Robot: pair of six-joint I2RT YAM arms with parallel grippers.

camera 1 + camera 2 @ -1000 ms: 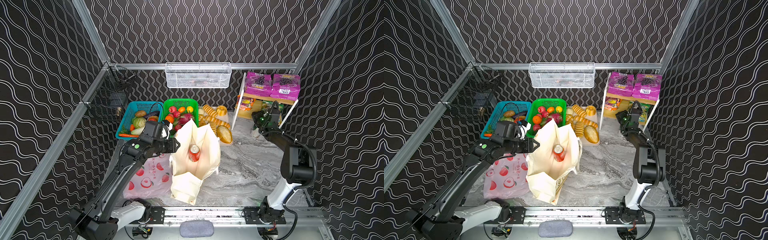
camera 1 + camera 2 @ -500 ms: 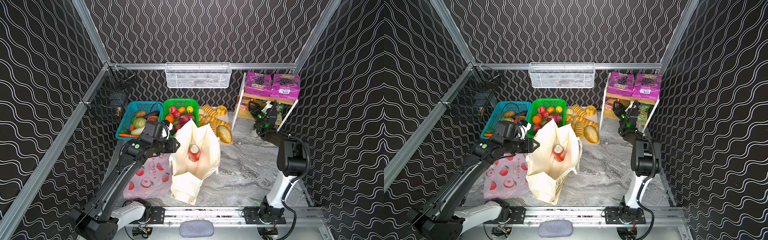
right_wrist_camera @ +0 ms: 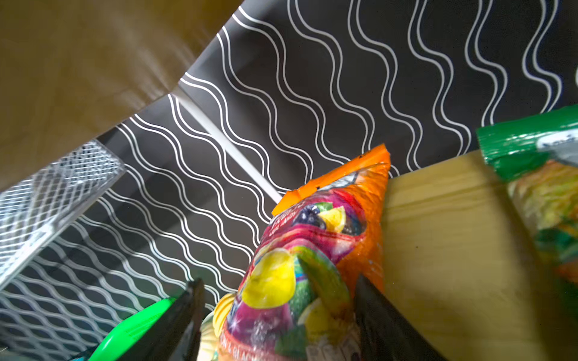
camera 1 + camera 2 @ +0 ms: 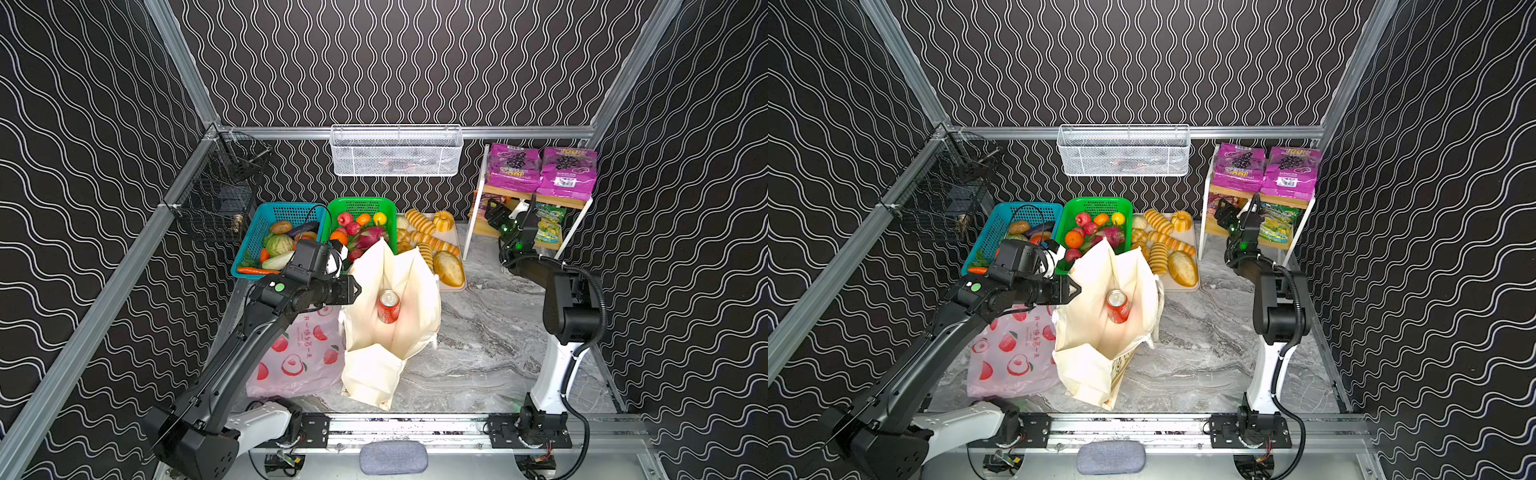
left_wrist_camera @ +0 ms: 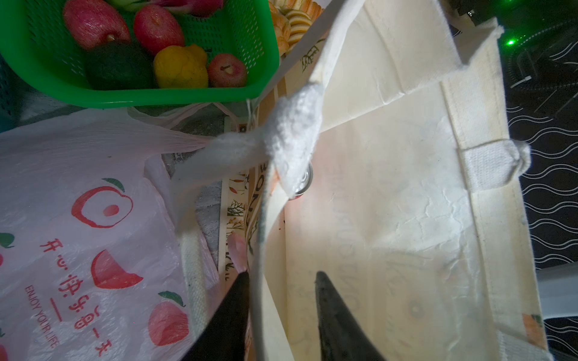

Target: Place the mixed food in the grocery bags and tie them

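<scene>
The cream tote [image 4: 399, 266] stands open mid-table with the red soda can [image 4: 388, 306] inside, seen in both top views. My left gripper [image 5: 281, 278] is open at the tote's rim [image 5: 259, 250], one finger inside and one outside, the cloth lying against the outer finger. The pink plastic bag [image 4: 299, 357] lies flat beside the tote. My right gripper [image 3: 278, 281] is open inside the lower shelf, its fingers on either side of the orange snack bag [image 3: 312, 243]. Two purple packets [image 4: 513, 166] lie on the top shelf. The dragon fruit [image 4: 370, 235] and round fruits sit in the green basket [image 4: 361, 203].
A blue basket [image 4: 274, 212] of vegetables stands left of the green one. Bread loaves [image 4: 449, 268] lie on a tray behind the tote. A green snack bag [image 3: 547, 187] shares the lower shelf. A white wire basket [image 4: 395, 151] hangs on the back rail, a black one [image 4: 216, 199] at the left.
My right gripper has reached further into the lower shelf and gone from shut to open around the orange snack bag. The left arm and the tote have not moved.
</scene>
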